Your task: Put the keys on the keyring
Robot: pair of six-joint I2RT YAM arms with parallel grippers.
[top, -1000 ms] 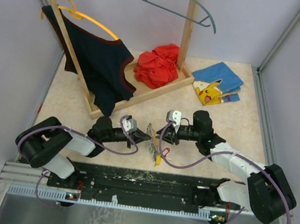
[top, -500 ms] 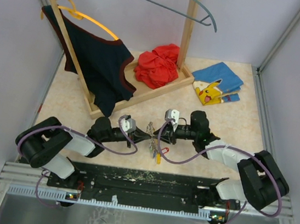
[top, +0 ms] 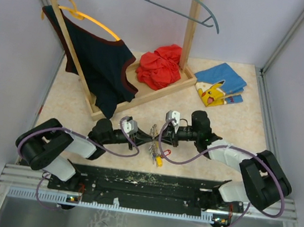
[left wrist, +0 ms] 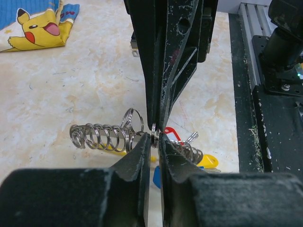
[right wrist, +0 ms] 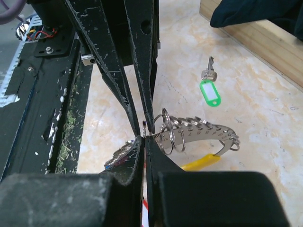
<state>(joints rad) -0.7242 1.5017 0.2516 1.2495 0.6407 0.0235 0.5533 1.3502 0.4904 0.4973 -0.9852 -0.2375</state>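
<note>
Pale lavender walls (top: 11, 72) close in a beige, marbled surface (top: 239, 130), with a black base rail (top: 143, 182) along its near edge. At the back stands a wooden rack (top: 191, 29). A dark garment (top: 102, 68) hangs from it on an orange hanger (top: 96, 23), and a grey hanger (top: 177, 5) hangs from the top bar. A red cloth (top: 159, 65) lies bunched on the rack's base. A folded blue cloth (top: 220, 83) with a yellow cartoon print lies to the right of the rack.

Both arms lie low and meet tip to tip at the middle of the near surface. The left pincer (left wrist: 154, 144) has its fingers only a thin slit apart, with the wire of one small ring standing in that slit. I cannot tell whether the wire is actually pinched. The right pincer (right wrist: 144, 138) has its fingers pressed together, and its tips touch a ring at the same spot, right against the left one's tips.

The keyring (left wrist: 102, 137) stretches front to back through that meeting point as a row of silvery loops, just over the surface. The keys (left wrist: 189, 142) on it, with red, yellow and blue tags, bunch just beside the tips on the rail side. A green-tagged key (right wrist: 210, 90) lies alone on the surface, apart from the bunch and towards the rack.
</note>
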